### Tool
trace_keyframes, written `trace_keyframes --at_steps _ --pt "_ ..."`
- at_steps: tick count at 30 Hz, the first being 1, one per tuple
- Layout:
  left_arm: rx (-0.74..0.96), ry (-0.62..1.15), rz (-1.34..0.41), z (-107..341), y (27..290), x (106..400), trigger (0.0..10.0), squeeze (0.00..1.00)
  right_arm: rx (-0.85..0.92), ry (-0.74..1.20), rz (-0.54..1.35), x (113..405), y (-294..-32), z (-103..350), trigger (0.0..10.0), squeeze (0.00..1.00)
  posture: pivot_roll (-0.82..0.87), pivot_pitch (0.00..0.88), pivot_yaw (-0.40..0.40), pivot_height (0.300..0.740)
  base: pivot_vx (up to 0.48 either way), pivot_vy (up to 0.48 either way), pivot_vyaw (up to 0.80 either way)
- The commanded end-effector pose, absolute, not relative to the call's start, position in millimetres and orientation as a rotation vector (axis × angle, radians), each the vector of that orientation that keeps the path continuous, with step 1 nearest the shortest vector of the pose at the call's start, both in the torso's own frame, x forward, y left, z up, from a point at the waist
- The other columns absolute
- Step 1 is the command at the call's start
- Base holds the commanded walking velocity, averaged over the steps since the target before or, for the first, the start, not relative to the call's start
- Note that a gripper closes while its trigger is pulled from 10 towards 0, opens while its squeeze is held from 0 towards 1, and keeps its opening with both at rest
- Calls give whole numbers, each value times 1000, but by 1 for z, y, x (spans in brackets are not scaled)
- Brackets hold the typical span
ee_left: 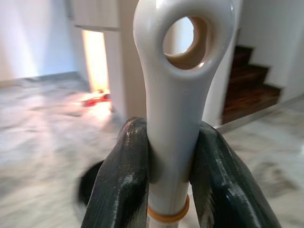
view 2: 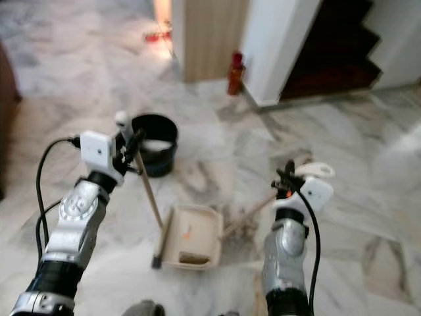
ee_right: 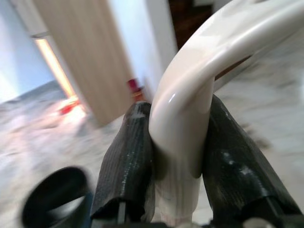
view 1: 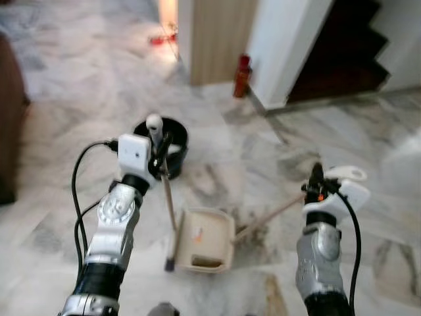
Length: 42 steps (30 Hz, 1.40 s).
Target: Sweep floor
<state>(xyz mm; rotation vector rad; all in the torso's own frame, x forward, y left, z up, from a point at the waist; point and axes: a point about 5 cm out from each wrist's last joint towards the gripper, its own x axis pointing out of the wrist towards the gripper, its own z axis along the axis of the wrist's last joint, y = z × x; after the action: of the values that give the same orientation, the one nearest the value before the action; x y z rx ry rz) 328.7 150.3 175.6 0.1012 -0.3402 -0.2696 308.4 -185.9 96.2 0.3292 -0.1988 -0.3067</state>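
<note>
My left gripper [view 1: 160, 150] is shut on the white, eyeleted top [ee_left: 175, 95] of a long wooden handle [view 1: 170, 201]. That handle runs down to the broom's head, at the left edge of a beige dustpan [view 1: 209, 249] standing on the marble floor between my arms. A small orange scrap and some debris lie inside the pan. My right gripper [view 1: 317, 182] is shut on the white curved top [ee_right: 190, 95] of the dustpan's handle. The dustpan's pole [view 1: 271, 216] slants down to the pan's right side. Black fingers [ee_left: 123, 180] press on both sides of the dustpan handle.
A black bucket [view 1: 176, 141] stands just beyond my left gripper. A red bottle [view 1: 242, 76] sits by the white wall corner, with a dark staircase [view 1: 342, 46] behind it. Red items [view 1: 161, 39] lie in the lit doorway. Brown furniture [view 1: 10, 131] borders the left.
</note>
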Motion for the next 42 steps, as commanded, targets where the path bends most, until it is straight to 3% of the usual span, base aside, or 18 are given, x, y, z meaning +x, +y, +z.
trace_keyframes --at_steps 1,24,42 --pt "97 -385 -293 184 142 327 10000 0 348 -226 -329 307 -191 100 10000 0 191 130 -90 740 0 0 538" --pt "114 -400 -238 185 148 326 10000 0 378 -242 -329 309 -193 104 10000 0 192 130 -92 740 0 0 43" --pt "254 -382 -114 173 171 312 10000 0 318 -291 -339 312 -208 116 10000 0 195 128 -94 740 0 0 0"
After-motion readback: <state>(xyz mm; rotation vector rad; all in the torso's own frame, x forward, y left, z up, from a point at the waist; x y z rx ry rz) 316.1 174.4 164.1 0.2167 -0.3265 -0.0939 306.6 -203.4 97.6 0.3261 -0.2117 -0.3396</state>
